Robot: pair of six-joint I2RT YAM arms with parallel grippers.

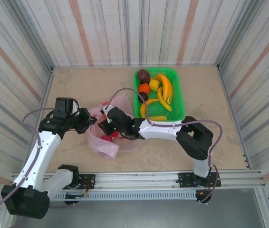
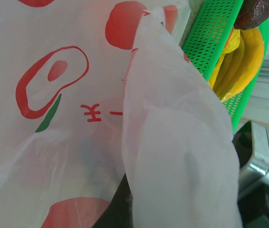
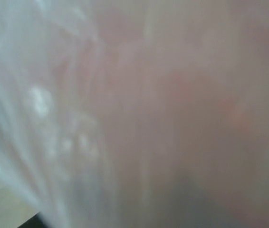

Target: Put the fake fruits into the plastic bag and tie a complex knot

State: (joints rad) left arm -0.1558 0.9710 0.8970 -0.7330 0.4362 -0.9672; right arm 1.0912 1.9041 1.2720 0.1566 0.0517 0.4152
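The pale table (image 1: 77, 90) lay inside striped walls. The biggest thing on it was the plastic bag (image 1: 107, 145), thin pink film with red fruit prints. It was bunched between the two tools and stood up at the rim rather than lying flat.

Past the right tool, on the far side of its forearm, sat the green mesh basket (image 1: 180, 95). From the left tool it lay ahead and to the right, beyond the bag (image 2: 77, 118), with its perforated wall (image 2: 210, 33) just beside the film.

The left tool (image 1: 91, 124) was closed right down at the bag's left edge, with a fold of film rising from its tip, so it seemed to be pinching the bag. The right tool (image 1: 107, 124) met the bag from the opposite side, at or in its mouth. Film (image 3: 148, 118) lay blurred against its camera, and I could not tell how far its jaws stood apart or whether they held anything.

The fake fruits (image 1: 156, 92) lay in the basket, well clear of the left tool and near the right tool's wrist. There were yellow bananas (image 1: 165, 90), an orange one (image 1: 144, 88) and a dark purple one (image 1: 143, 75) at the far corner. A red patch showed through the film beside the right tool, and I couldn't tell whether it was print or fruit.
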